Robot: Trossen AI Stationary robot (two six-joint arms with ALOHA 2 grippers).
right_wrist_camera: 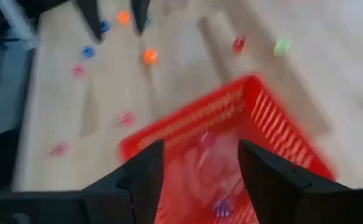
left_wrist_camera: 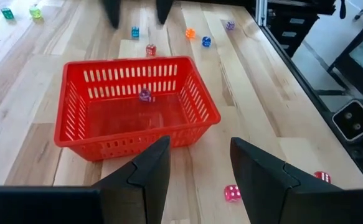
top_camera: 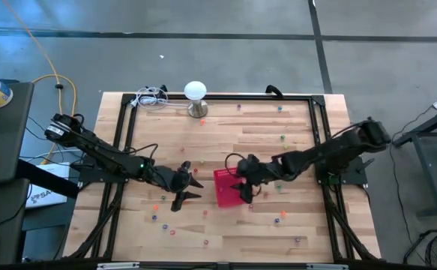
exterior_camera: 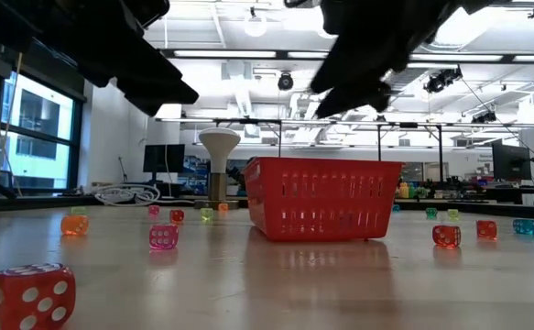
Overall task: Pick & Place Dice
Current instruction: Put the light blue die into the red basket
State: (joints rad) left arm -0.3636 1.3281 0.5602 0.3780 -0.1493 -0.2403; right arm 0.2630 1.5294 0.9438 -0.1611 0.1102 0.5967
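Many dice [exterior_camera: 163,237] scattered across the table [top_camera: 278,232], one purple already inside the red basket [left_wrist_camera: 131,106]. Right gripper [right_wrist_camera: 200,180] above the basket, fingers apart and empty; left gripper [left_wrist_camera: 200,177] beside it, likewise spread. Best to settle on one isolated die, descend squarely astride it, then close gently to avoid flicking it away.

Basket [left_wrist_camera: 75,127]: red, slatted, standing on the wood table [left_wrist_camera: 243,118].
In basket: one purple die [left_wrist_camera: 145,95], near its far wall.
Left gripper [left_wrist_camera: 200,171]: fingers apart, empty, just short of the basket's near wall.
Near gripper: pink die [left_wrist_camera: 232,193]; red die [left_wrist_camera: 322,177].
Beyond basket: red die [left_wrist_camera: 150,50], blue, orange and green dice.
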